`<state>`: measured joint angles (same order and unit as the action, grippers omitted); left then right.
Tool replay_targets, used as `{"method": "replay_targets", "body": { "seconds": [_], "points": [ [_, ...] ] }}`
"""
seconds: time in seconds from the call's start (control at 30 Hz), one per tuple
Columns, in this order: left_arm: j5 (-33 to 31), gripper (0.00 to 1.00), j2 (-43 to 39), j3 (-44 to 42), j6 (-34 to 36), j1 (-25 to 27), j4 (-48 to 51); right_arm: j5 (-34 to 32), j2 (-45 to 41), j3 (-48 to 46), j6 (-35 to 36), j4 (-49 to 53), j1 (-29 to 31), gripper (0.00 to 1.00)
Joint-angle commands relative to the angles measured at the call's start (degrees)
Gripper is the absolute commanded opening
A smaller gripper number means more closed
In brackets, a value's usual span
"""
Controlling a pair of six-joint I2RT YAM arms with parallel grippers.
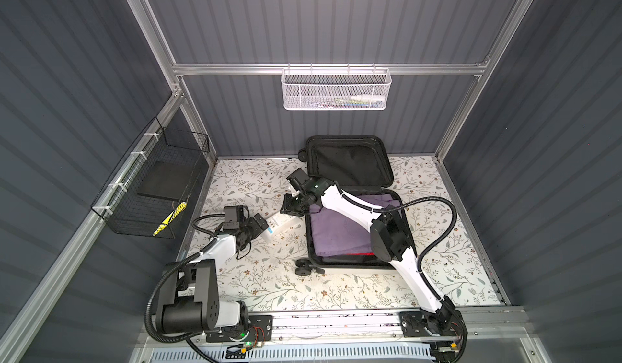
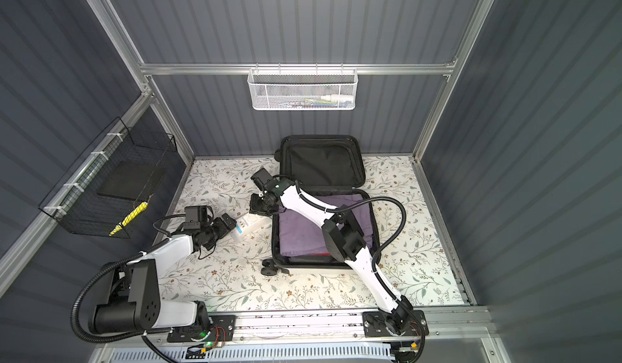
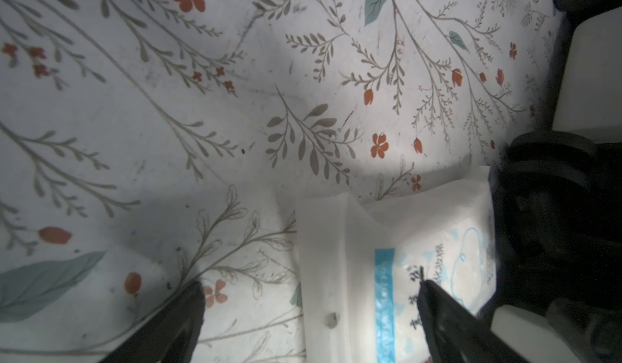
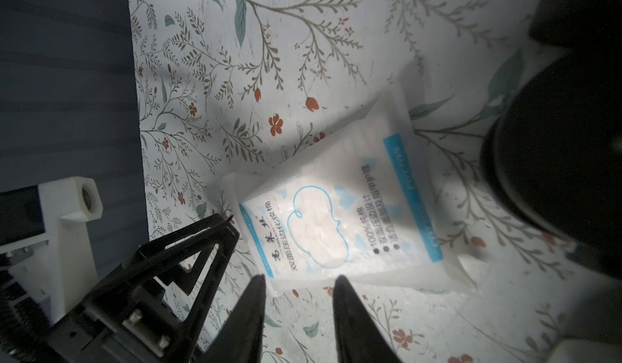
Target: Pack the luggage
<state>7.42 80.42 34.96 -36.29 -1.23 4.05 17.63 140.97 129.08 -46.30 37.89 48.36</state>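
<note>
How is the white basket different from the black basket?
The white mesh basket is fine mesh; the black wire basket is an open grid. The white one hangs on the back rail, the black one on the left side rail. Both hang above the table and hold things.

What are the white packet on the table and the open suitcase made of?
The packet looks like thin, soft plastic film, frosted with a slight sheen: it creases, its edges are sealed flat, and a white filling shows through. The suitcase seems to be a hard plastic shell, smooth white where its side shows, lined with matte black fabric that wrinkles in the lid.
</note>
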Motion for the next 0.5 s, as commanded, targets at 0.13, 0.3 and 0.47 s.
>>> {"method": "replay_targets", "body": {
  "seconds": [0.13, 0.3, 0.47],
  "points": [
    [2.5, 0.97, 6.0, 3.6, 5.0, -0.5, -2.8, -1.1, 2.5, -0.6, 0.2, 4.8, -0.9, 0.36],
    [5.6, 0.89, 9.2, 4.0, 5.9, -0.5, -6.5, -1.1, 3.1, -0.2, 0.2, 5.2, -1.0, 0.36],
    [8.2, 0.78, 10.5, 2.1, 4.8, -0.5, -11.5, -1.2, 3.7, 0.5, 0.2, 5.9, -1.0, 0.35]
  ]
}}
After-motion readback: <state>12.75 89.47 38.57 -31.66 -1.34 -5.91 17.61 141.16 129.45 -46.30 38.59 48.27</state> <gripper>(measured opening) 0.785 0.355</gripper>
